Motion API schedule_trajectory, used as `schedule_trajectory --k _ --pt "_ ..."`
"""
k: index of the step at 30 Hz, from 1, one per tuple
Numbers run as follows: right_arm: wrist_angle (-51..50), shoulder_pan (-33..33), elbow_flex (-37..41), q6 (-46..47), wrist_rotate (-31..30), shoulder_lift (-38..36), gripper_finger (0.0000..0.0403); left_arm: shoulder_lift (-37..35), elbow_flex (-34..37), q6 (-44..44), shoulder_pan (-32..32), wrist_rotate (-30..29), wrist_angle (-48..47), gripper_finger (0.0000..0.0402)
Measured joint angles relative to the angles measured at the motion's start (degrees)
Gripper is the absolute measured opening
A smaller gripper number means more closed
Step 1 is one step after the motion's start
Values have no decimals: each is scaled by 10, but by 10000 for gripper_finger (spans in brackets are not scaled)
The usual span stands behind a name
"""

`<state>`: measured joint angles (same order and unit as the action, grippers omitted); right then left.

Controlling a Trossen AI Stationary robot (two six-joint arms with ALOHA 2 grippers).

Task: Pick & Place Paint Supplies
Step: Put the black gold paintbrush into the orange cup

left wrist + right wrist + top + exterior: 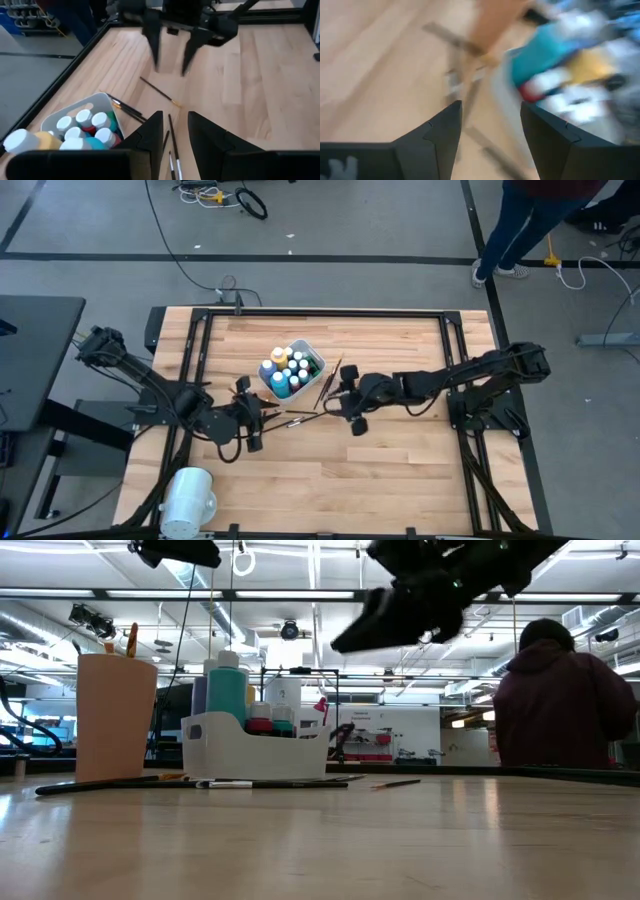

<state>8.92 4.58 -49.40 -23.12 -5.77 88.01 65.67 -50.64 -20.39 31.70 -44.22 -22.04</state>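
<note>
Dark-handled brushes (305, 417) lie between the hands — right hand (346, 408) spread, left hand (252, 416) half-parted, both empty.

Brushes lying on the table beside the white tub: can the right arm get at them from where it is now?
Probably yes. The right end effector hangs open, close to the brushes, with bare wood between. The white tub and the left end effector sit on their far side.

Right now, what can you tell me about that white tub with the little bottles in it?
The white tub is a small rounded-corner rectangular bin, plastic by its look, standing upright on the wooden table near its middle. It is packed with white-capped paint bottles in blue, teal, yellow and red. Thin brushes lie on the table beside it.
</note>
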Motion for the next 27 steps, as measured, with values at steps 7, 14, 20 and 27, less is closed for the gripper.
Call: schedule_trajectory --k 7,14,20,27 --pt "-129 -88 0 46 156 7 207 3 0 12 -14 -16 13 98" --pt "-90 -147 0 22 300 106 207 2 0 24 -18 -12 26 98" --pt "-75 -150 -1 -59 310 184 207 2 0 22 -18 -5 25 98" --pt "-45 -164 -1 -103 352 204 200 2 0 22 -17 -6 25 98"
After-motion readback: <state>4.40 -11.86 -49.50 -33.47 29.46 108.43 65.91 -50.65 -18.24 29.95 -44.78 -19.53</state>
